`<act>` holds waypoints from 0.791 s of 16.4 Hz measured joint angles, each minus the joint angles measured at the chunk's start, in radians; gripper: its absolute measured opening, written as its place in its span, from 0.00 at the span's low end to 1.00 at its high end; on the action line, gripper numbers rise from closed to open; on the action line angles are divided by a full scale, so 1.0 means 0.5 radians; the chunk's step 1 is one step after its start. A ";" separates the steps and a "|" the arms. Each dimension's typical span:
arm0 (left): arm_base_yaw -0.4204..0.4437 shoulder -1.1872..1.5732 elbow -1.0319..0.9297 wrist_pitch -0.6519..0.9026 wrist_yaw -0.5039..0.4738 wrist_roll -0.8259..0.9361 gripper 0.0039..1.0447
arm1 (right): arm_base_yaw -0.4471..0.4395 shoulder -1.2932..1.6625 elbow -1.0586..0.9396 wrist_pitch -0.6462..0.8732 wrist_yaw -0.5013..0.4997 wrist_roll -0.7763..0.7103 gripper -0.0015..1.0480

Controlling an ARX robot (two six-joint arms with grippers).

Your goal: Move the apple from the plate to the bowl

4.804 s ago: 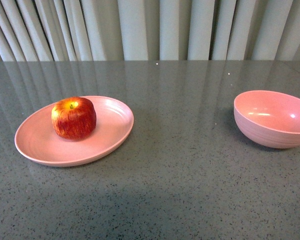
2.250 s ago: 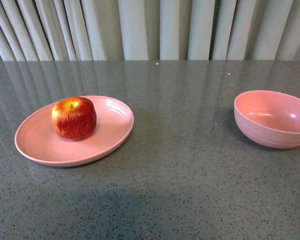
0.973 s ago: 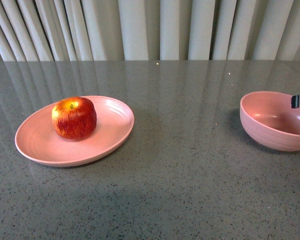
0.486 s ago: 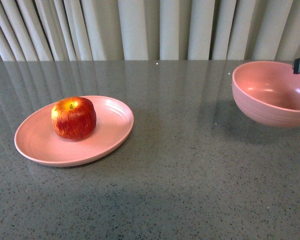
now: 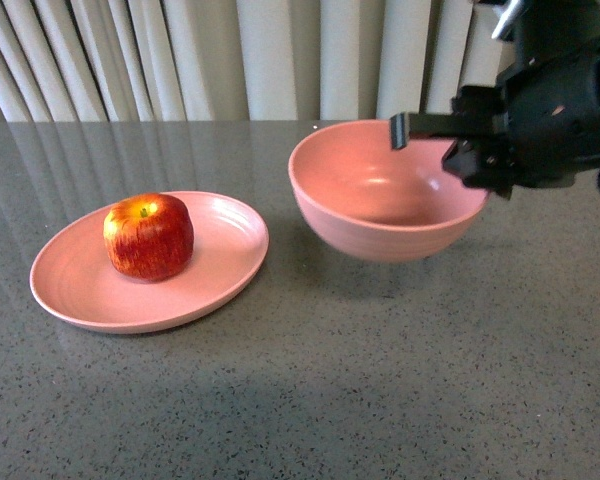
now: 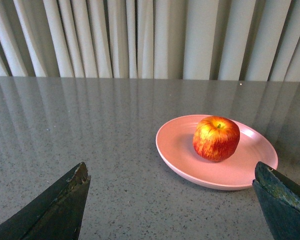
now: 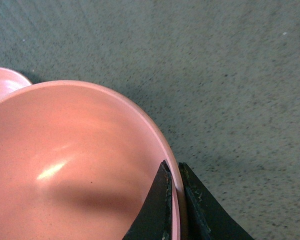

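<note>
Pink matte rim of the bowl [image 5: 385,200] is pinched between the closed fingers of the right hand [image 7: 173,172], one inside and one outside, so the bowl is held just beside the plate [image 5: 215,265]; whether it rests on the counter [image 5: 380,380] cannot be told. The left hand [image 6: 171,170] is spread wide and empty, facing the apple [image 5: 148,235], which sits upright on the plate. The apple is judged firm, smooth and fairly heavy, apt to roll; it would best be taken across its widest part.
</note>
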 joint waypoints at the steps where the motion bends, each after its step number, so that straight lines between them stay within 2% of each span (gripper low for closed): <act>1: 0.000 0.000 0.000 0.000 0.000 0.000 0.94 | 0.047 0.053 0.005 0.002 0.011 0.018 0.03; 4: 0.000 0.000 0.000 0.000 0.000 0.000 0.94 | 0.111 0.166 0.040 -0.001 0.037 0.037 0.03; 13: 0.000 0.000 0.000 0.000 0.000 0.000 0.94 | 0.121 0.349 0.111 -0.035 0.055 0.175 0.03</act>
